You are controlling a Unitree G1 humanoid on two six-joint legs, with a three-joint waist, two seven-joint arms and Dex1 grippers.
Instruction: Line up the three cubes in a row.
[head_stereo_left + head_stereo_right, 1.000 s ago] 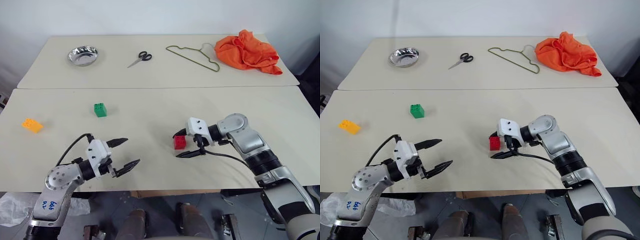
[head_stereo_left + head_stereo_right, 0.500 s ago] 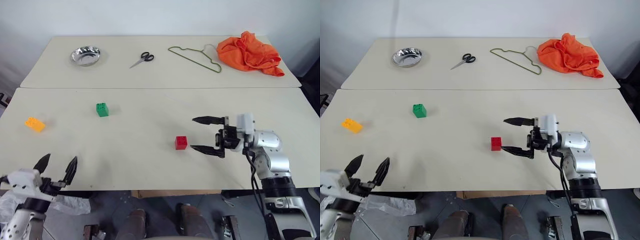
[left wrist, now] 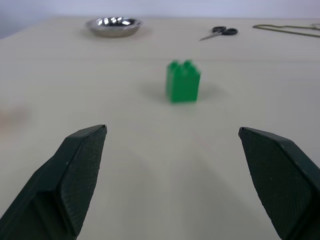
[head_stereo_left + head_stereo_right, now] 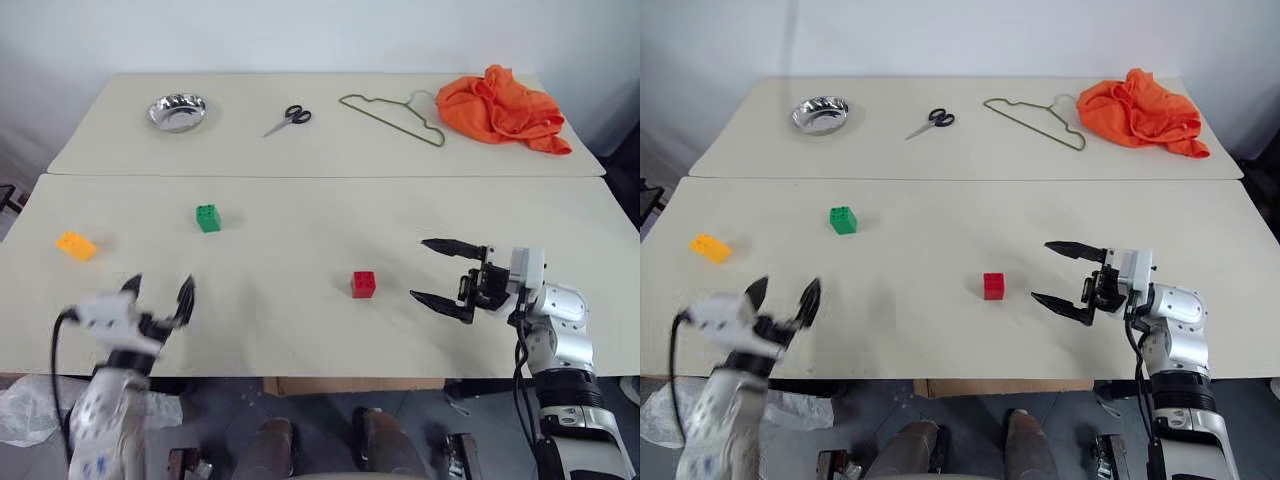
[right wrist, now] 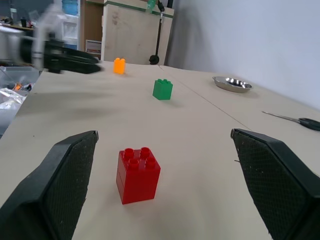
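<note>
The red cube point(image 4: 993, 286) sits alone near the middle of the front table point(image 4: 940, 250), free of any grip. A second ago the right gripper point(image 4: 1067, 281) had its black fingers right beside this cube; now it has pulled back to the right and stands a little apart, fingers spread wide and empty, pointing back at the cube. The cube itself has not moved. The green cube point(image 4: 843, 220) stands well to the left and farther back, and the orange cube point(image 4: 710, 247) lies farther left again, near the table's edge. The left gripper point(image 4: 780, 300) has swung out to the left near the front edge, fingers also wide apart and holding nothing, now aimed toward the green cube. So no row exists yet: the three cubes lie scattered, and likely the left arm is lining up for the green one.

All three cubes are glossy hard plastic with round studs on top. The table is smooth, matte, cream. On the far table lie a shiny steel bowl point(image 4: 820, 114), scissors point(image 4: 930, 123), a thin wire hanger point(image 4: 1035, 122) and crumpled orange cloth point(image 4: 1143, 111).
</note>
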